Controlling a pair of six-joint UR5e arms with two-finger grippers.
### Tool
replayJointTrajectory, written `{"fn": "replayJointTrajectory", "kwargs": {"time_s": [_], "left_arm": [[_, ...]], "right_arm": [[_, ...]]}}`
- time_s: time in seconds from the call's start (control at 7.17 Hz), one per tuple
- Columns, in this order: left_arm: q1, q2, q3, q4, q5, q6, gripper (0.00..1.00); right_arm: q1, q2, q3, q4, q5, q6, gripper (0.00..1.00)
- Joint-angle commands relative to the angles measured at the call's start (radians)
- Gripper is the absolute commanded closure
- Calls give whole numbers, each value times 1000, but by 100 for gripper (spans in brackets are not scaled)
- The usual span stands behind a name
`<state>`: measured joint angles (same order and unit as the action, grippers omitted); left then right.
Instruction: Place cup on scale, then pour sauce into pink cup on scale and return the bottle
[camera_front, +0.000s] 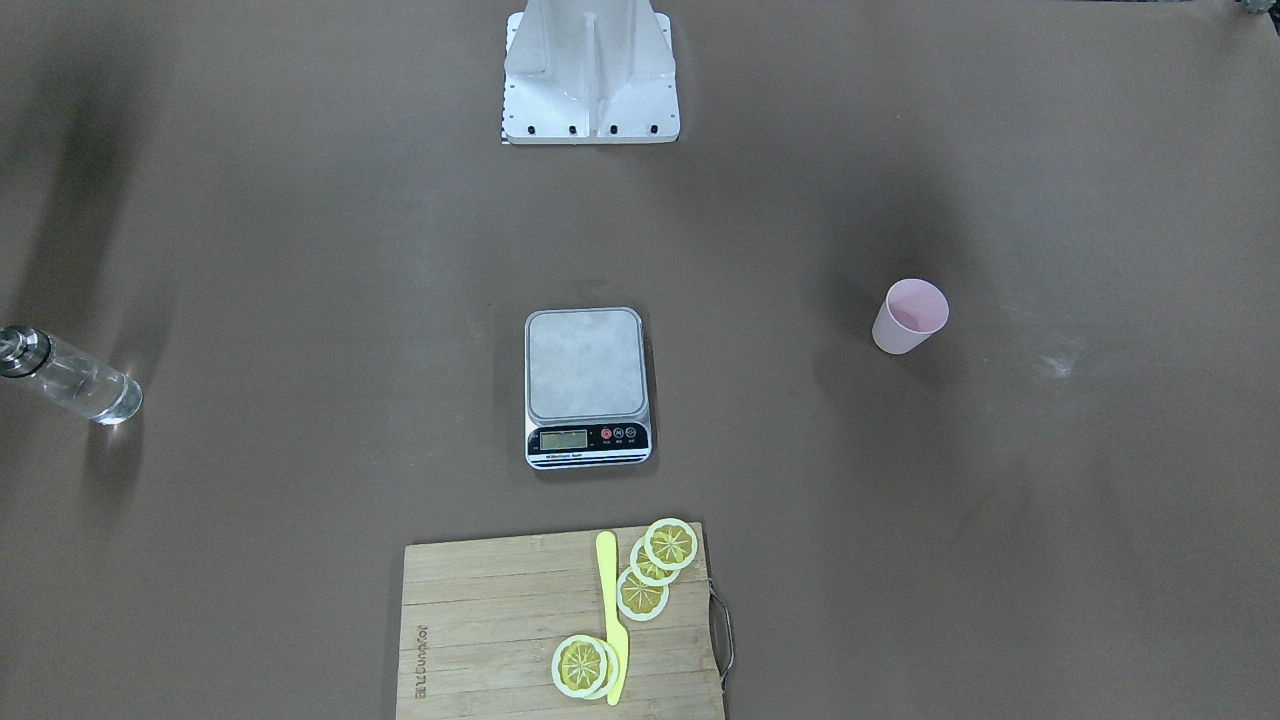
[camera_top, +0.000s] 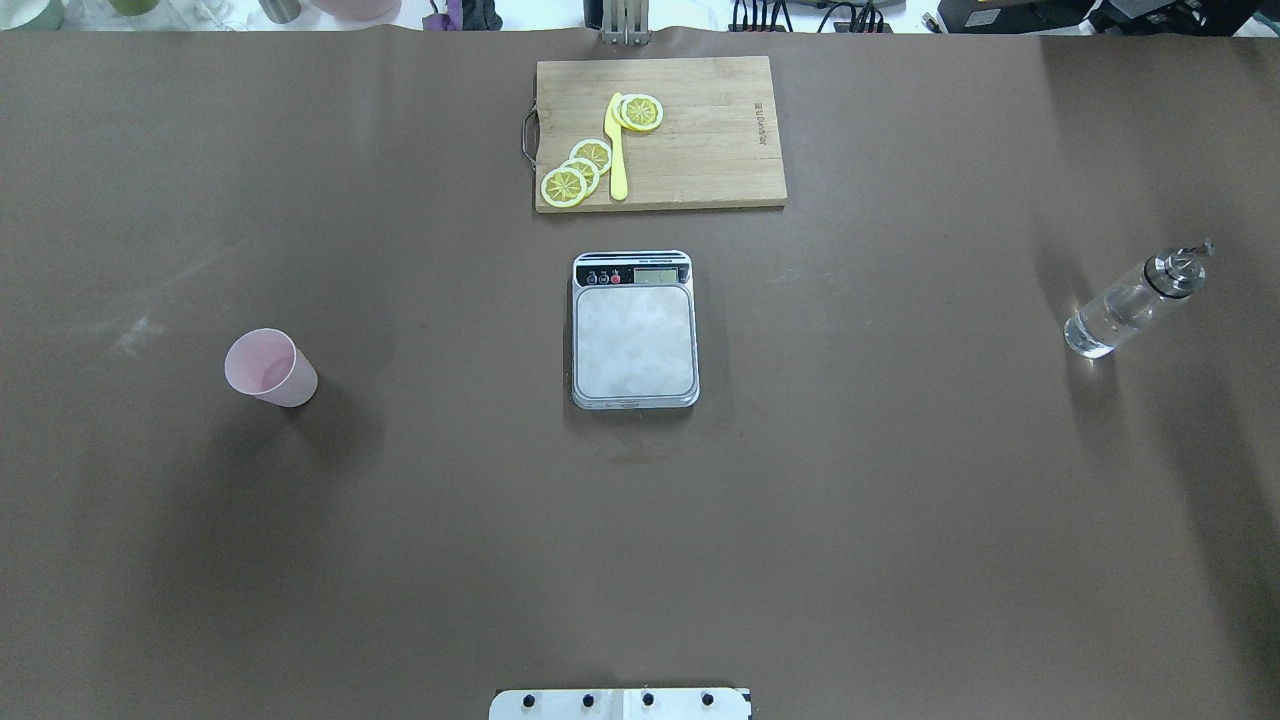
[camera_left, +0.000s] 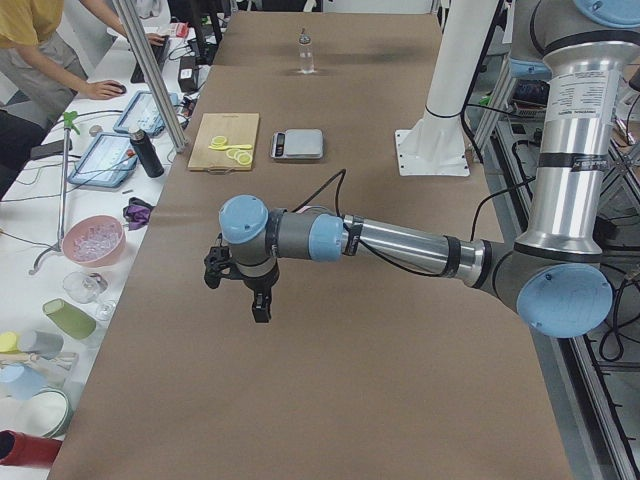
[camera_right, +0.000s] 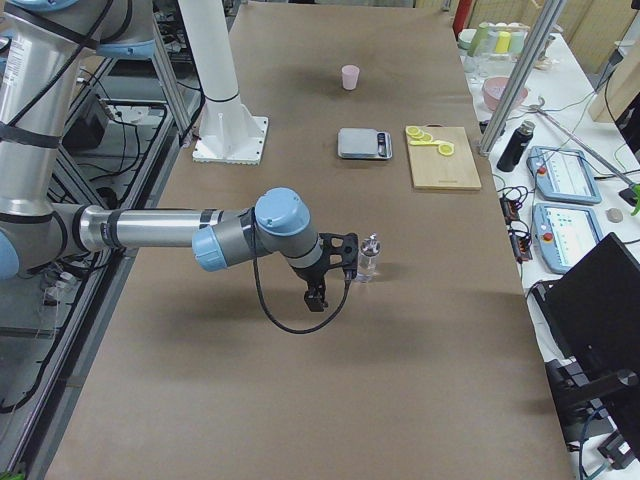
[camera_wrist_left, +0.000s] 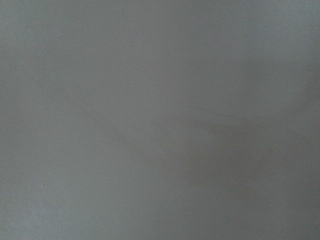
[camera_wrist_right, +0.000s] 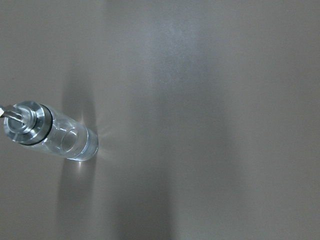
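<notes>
Count first: one cup (camera_top: 268, 367), one scale (camera_top: 634, 330), one bottle (camera_top: 1135, 303), one bamboo board (camera_top: 700, 150), and on it five lemon slices (camera_top: 566, 185) and one yellow knife (camera_top: 617, 150).

The pink cup stands upright on the left, mouth up, well apart from the scale. The scale sits mid-table with its long axis running near to far, display strip at the far end, platform bare. Over on the right the bottle stands upright, long axis vertical, silver spout on top, with clear sauce (camera_wrist_right: 75, 142) showing through the glass.

As for room to move, there's bare brown table (camera_top: 640, 560) all round the cup and a wide open stretch between scale and bottle. The board lies just beyond the scale, close to the table's far edge.

The left gripper (camera_left: 258, 310) hangs pointing down over bare table; how far apart its fingers are, I cannot tell. The right gripper (camera_right: 316, 298) hovers by the bottle and appears to grip nothing; its opening cannot be judged either.
</notes>
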<state>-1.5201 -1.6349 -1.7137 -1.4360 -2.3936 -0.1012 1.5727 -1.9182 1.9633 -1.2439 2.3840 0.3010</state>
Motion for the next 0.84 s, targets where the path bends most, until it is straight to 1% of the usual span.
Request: {"fn": "replayJointTrajectory", "kwargs": {"time_s": [0.0, 0.14, 0.42, 0.56, 0.7], "left_arm": [[88, -26, -49, 0, 1, -137, 1], [130, -40, -64, 0, 1, -176, 1], [161, -57, -70, -1, -2, -199, 1], [184, -59, -84, -3, -4, -239, 1], [219, -63, -104, -4, 0, -327, 2]], "right_arm": [[-26, 5, -6, 7, -29, -14, 0], [-42, 19, -15, 8, -45, -22, 0], [-57, 48, -56, 11, -54, -54, 0], [-62, 51, -69, 12, -54, -63, 0], [-68, 62, -76, 14, -52, -68, 0]]}}
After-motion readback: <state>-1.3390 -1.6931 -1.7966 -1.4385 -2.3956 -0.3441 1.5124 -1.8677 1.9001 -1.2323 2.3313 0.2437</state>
